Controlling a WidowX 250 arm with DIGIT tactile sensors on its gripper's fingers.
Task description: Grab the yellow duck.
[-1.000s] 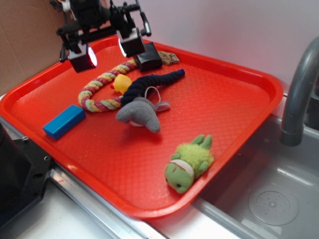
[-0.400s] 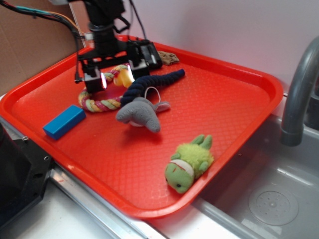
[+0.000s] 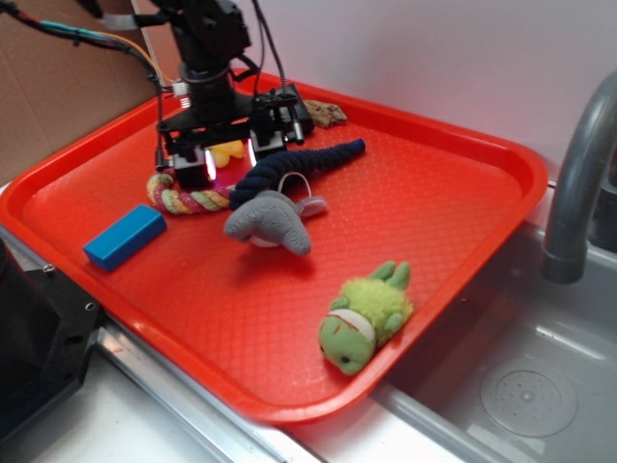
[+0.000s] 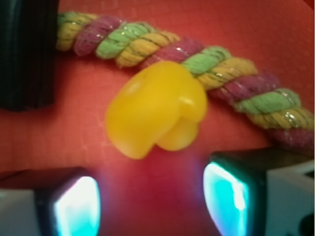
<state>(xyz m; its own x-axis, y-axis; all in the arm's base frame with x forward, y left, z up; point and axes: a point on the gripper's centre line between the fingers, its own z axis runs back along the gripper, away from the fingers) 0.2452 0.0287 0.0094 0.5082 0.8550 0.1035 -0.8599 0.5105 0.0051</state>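
The gripper (image 3: 228, 157) stands low over the far left part of the red tray (image 3: 453, 241), its jaws spread wide with nothing between them yet. In the wrist view the yellow duck (image 4: 155, 109) lies just ahead of the two lit fingertips (image 4: 74, 205), clear of both and roughly centred on the gap; from the exterior view only a sliver of the yellow duck (image 3: 229, 150) shows between the fingers, so how far above the tray the tips hang is hard to judge. The duck rests on the tray floor, touching the inside curve of the braided rope (image 4: 231, 81), which runs along its far side. A dark blue plush (image 3: 299, 164) lies just to the right of the gripper, with a grey plush (image 3: 270, 220) near it, a blue block (image 3: 123, 236) off to the left, and a green plush turtle (image 3: 366, 313) well apart near the front edge. This looks like the final approach before the grasp. The next move calls for lowering a little further so the fingers flank the duck, then closing on its rounded body without catching the rope; the smooth shape could slip out if pinched too high.
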